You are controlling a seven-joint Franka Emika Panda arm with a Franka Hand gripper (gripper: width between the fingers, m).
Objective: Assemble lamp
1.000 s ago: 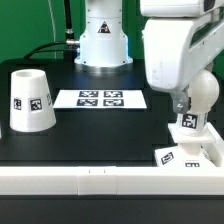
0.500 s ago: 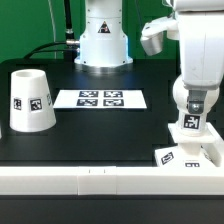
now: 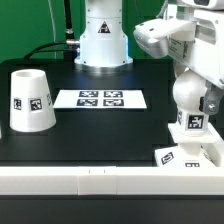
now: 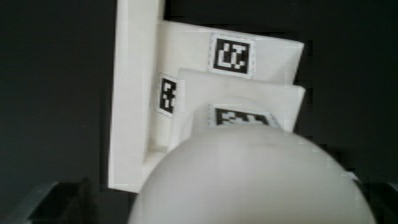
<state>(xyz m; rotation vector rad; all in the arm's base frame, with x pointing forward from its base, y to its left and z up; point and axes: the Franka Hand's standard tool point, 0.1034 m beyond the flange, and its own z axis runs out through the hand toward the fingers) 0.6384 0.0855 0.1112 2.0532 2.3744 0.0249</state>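
Note:
The round white bulb stands upright with its marked stem on the flat square base at the exterior view's right, near the front ledge. My gripper hangs from the arm above and is open around the bulb's round head; a dark finger shows beside it. In the wrist view the bulb fills the space between the dark fingers, with the base and its markers beneath. The tapered shade stands alone, wide end down, at the exterior view's left.
The marker board lies flat in the middle of the black table. The robot's white pedestal stands behind it. A white ledge runs along the front edge, close to the base; it also shows in the wrist view.
The arm's upper body has swung and turned above the bulb, uncovering more of the bulb's head. The bulb's stem marker has shifted slightly right. The bulb stays on the base.

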